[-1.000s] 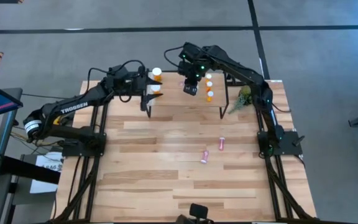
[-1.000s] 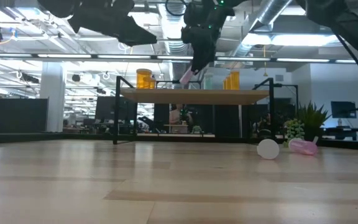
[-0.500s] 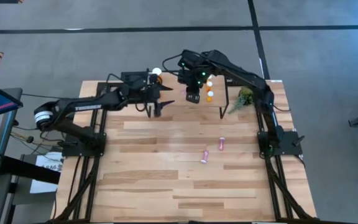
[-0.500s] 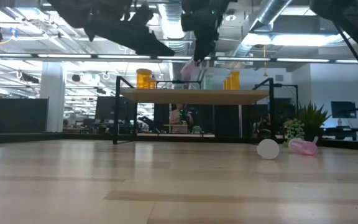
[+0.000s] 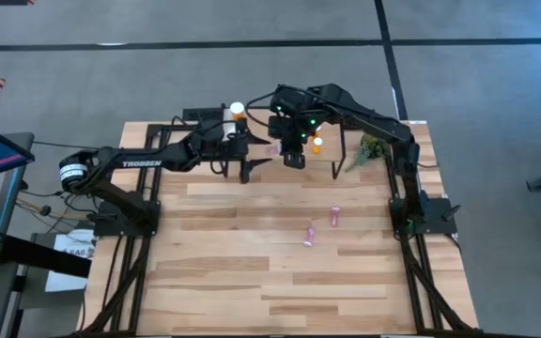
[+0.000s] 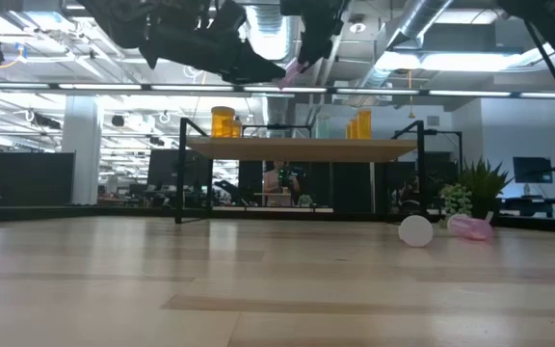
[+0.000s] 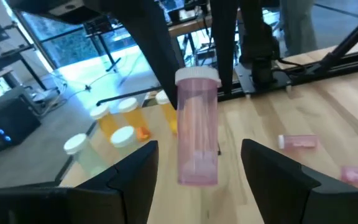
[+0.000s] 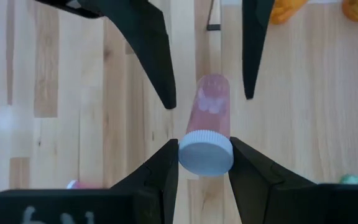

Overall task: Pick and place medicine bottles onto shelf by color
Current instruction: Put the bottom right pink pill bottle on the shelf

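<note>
Left end effector (image 7: 197, 163) moved in, fingers spread either side of pink bottle (image 7: 197, 127), right end effector (image 8: 204, 163) clenching its cap

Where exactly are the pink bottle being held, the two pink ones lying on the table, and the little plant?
held pink bottle (image 7: 197, 134): left wrist view, middle of its body
two lying pink bottles (image 5: 334, 218): high view, body of the farther one
plant (image 6: 477, 183): low view, its leaves

My overhead camera looks down at a slant on the pale plank desk (image 5: 252, 272); my low one looks level across it. Both wrist cameras sit close, sharing the translucent pink white-capped bottle (image 7: 197, 127).
</note>
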Robot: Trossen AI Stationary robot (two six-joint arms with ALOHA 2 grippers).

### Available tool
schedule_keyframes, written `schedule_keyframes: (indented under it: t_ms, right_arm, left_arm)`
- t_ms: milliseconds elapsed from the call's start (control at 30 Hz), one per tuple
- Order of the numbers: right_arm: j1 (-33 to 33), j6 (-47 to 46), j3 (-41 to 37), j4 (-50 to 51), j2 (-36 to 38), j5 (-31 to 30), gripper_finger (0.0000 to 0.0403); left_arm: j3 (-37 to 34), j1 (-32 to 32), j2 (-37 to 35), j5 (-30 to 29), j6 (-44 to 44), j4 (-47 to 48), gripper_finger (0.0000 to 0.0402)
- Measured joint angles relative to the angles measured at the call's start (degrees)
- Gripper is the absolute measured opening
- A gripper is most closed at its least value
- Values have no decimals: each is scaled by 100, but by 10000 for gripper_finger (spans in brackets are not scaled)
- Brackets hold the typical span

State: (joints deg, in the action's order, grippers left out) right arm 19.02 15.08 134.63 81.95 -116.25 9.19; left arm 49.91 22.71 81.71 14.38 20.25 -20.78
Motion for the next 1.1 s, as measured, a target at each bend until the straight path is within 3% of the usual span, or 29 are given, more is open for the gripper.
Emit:
schedule_keyframes:
  t_ms: [267,733,1100]
  right_arm:
    - [-121,1,0,-103,-2,0,140]
    - [-179,-78,-2,-271,-4,-5,140]
    - [-183,-170,0,-493,-4,-4,144]
  left_arm:
    - [0,-32,0,-27,-4,107,181]
    - [0,-35,-9,25,-171,168,76]
    - [0,-47,-9,31,-369,90,80]
